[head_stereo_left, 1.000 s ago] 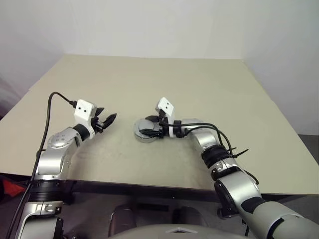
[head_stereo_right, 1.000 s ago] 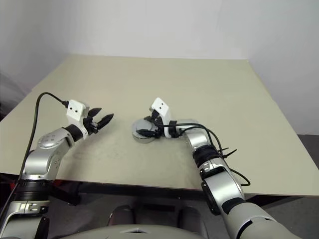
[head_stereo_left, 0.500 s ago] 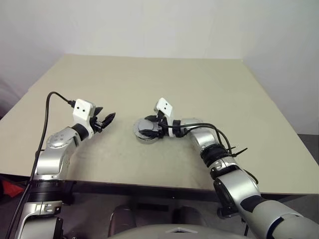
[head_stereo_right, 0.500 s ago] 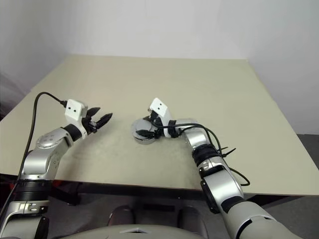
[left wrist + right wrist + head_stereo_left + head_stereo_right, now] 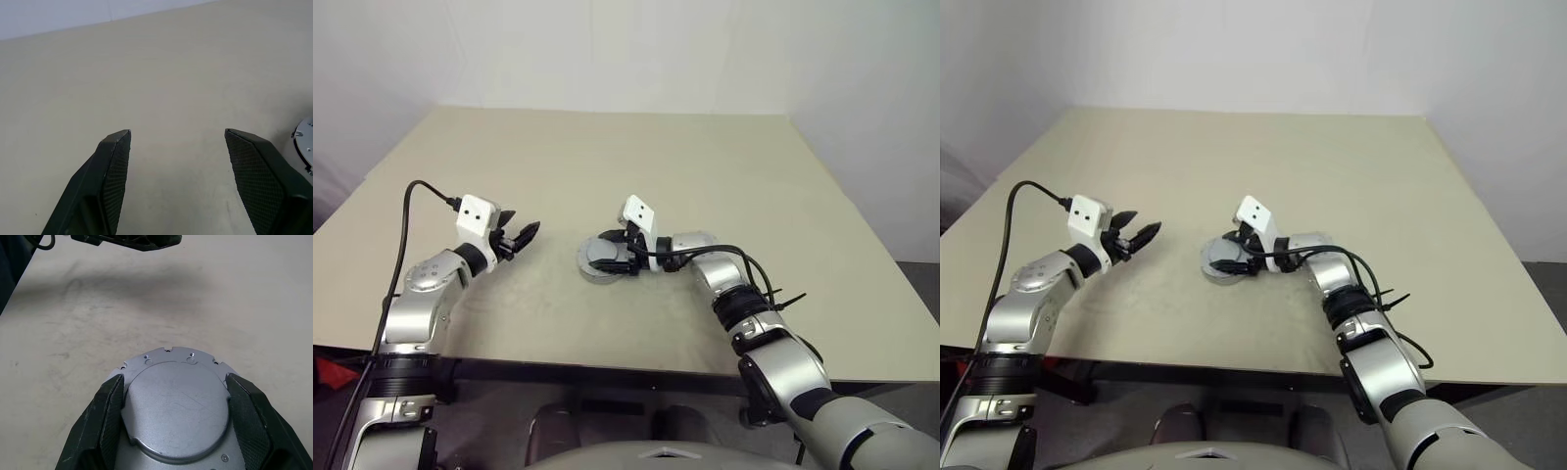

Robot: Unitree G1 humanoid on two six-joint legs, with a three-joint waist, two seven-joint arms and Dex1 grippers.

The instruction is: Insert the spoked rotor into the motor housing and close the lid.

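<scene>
A round silver lid (image 5: 176,406) lies flat on the dark-rimmed motor housing (image 5: 599,275) near the table's middle. It covers the inside, so the spoked rotor is hidden. My right gripper (image 5: 610,253) reaches in from the right and is shut on the lid. One black finger (image 5: 113,406) presses against each side of its raised centre plate. My left gripper (image 5: 527,235) hovers open and empty above the table, well to the left of the housing. The lid's edge (image 5: 305,147) shows past its fingers in the left wrist view.
The beige table (image 5: 705,166) has a white wall behind it. Its front edge runs just below both forearms. A black cable (image 5: 411,211) loops from the left wrist.
The right wrist has turned slightly about the lid while keeping its place. The left arm has not moved.
</scene>
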